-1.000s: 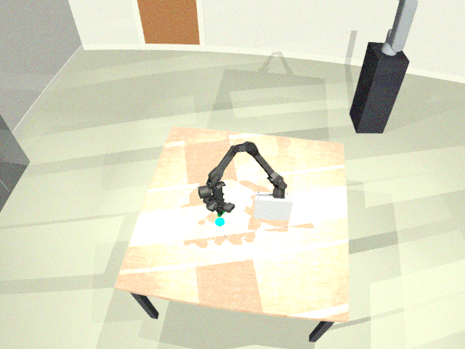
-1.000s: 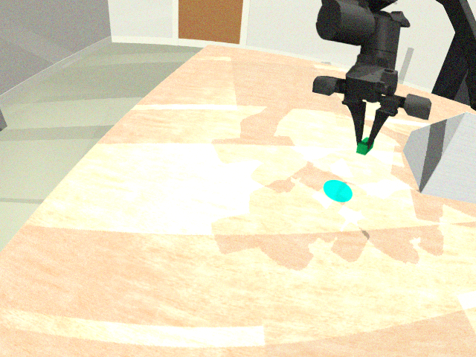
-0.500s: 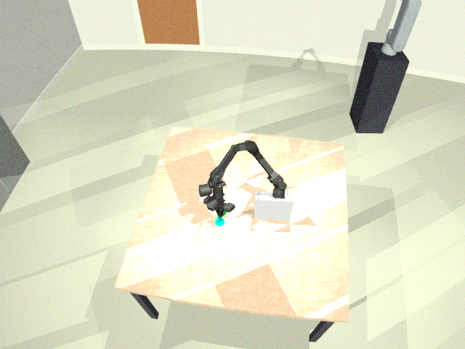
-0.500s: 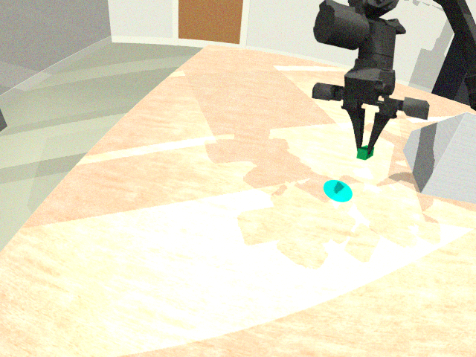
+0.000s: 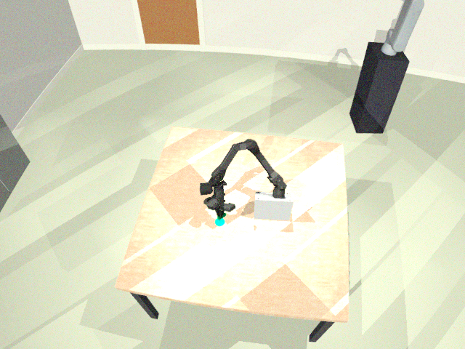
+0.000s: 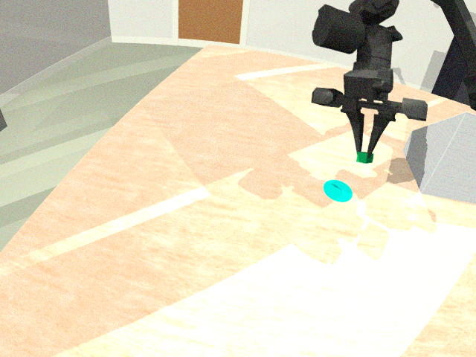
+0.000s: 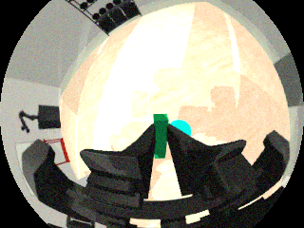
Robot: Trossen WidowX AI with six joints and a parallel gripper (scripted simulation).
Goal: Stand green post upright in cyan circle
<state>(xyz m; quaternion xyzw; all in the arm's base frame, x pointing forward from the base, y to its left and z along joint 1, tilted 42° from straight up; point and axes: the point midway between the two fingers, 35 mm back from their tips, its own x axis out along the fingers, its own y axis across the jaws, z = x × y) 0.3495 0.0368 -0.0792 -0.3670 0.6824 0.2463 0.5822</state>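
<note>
I see the green post [image 6: 364,157] pinched between the two fingertips of the gripper [image 6: 365,152], so the gripper is clenched on it. In the side view only a short green stub shows below the tips; from the wrist camera the post [image 7: 160,136] runs as a long bar straight out between the fingers. It hangs above the table [image 6: 161,215] — I cannot make out any contact with the wood under it.

The cyan circle [image 6: 337,190] lies flat on the table just in front of the post, a little to its left in the side view, and the two do not overlap there. A thin dark mark sits on the circle's face. In the wrist view the circle [image 7: 181,129] peeks out from behind the post's upper right edge. From above, the circle [image 5: 219,222] shows just below the gripper [image 5: 221,215], with a sliver of green between them.

The gripper points straight down, its fingers narrowing to a V, with a dark cylinder sticking out on each side of its body. The arm [image 5: 240,150] arches up and back to its base, which stands on a grey box [image 5: 272,210] — that box is to the right of the circle, near but apart from it.

Off the table, a dark pedestal [image 5: 379,90] stands on the floor by the far wall.
</note>
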